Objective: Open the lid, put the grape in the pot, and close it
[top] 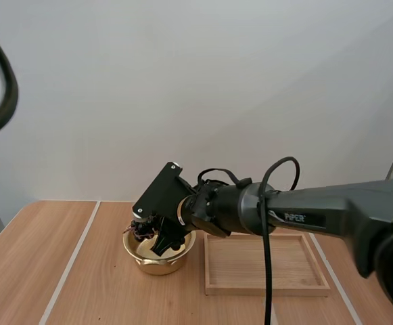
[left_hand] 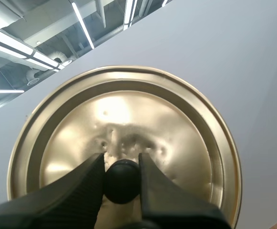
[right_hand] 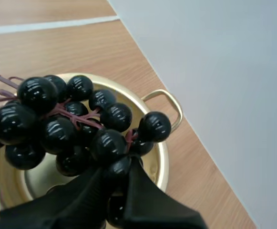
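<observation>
A gold pot (top: pixel 159 258) stands uncovered on the table, left of the wooden tray. My right gripper (top: pixel 157 242) reaches down over its mouth, shut on a bunch of dark grapes (top: pixel 142 229) that hangs at the pot's rim. In the right wrist view the grapes (right_hand: pixel 66 126) are pinched between my fingertips (right_hand: pixel 113 177) just above the pot (right_hand: pixel 163 157), whose side handle (right_hand: pixel 169 106) shows. In the left wrist view my left gripper (left_hand: pixel 122 179) is shut on the black knob (left_hand: pixel 122 181) of the gold lid (left_hand: pixel 124 138), held up off the table.
A shallow wooden tray (top: pixel 266 265) lies right of the pot. The tabletop (top: pixel 40 264) is light wood with pale stripes, backed by a plain grey wall.
</observation>
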### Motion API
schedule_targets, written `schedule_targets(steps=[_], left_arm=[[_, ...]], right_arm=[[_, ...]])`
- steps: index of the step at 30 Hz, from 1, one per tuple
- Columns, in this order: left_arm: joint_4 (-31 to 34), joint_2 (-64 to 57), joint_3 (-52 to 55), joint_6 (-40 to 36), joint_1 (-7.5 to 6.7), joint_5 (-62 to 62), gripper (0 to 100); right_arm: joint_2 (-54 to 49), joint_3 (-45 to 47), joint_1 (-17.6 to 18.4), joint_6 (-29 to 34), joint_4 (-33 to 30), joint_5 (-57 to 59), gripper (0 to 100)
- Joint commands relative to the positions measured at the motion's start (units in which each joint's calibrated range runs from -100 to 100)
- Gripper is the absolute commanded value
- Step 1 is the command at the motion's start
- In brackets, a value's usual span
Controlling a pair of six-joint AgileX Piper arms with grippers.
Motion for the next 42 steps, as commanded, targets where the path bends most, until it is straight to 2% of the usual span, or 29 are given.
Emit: schedule_targets(steps=[1, 3, 5, 11, 16, 17, 19, 20, 22, 31, 38, 42], left_arm=[[0.53, -0.05, -0.41, -0.57, -0.22, 0.00, 0], [0.53, -0.05, -0.41, -0.57, -0.22, 0.00, 0], [0.53, -0.05, -0.41, -0.57, -0.22, 0.00, 0], [0.53, -0.05, -0.41, -0.57, -0.22, 0.00, 0], [0.53, 0.21, -0.41, -0.57, -0.22, 0.00, 0], [0.53, 0.21, -0.41, -0.57, -0.22, 0.00, 0], [0.53, 0.65, -0.41, -0.57, -0.22, 0.00, 0], [0.53, 0.99, -0.41, -0.57, -0.22, 0.00, 0], [0.53, 2.31, -0.41, -0.57, -0.22, 0.00, 0], [0.05, 9.15, 1.81, -0.48, -0.22, 0.00, 0], [-3.32, 13.58, 15.43, 0.54, -0.22, 0.00, 0], [-6.28, 16.21, 26.21, 3.02, -0.22, 0.00, 0]], right_arm=[[0.87, -0.74, 0.06, -0.06, -0.11, 0.24, 46], [0.87, -0.74, 0.06, -0.06, -0.11, 0.47, 76], [0.74, -0.74, 0.06, -0.06, -0.11, 1.50, 100], [-2.35, -0.74, -0.01, 0.71, -0.11, 14.17, 100], [-11.06, 0.37, -0.01, 1.49, 0.82, 22.63, 100], [-13.47, 1.14, -0.01, 1.49, 1.12, 22.64, 98], [-18.77, 2.90, -0.01, 1.49, 1.12, 23.98, 58], [-21.06, 3.58, -0.01, 1.49, 1.45, 24.93, 32], [-27.24, 4.51, -0.01, 1.49, 2.53, 29.40, 0], [-53.19, 4.75, -0.10, 0.97, 2.92, 53.70, 0], [-64.88, 4.89, -4.97, 0.52, 6.88, 64.38, 0], [-68.76, 4.89, -7.21, -3.44, 12.47, 67.99, 0]])
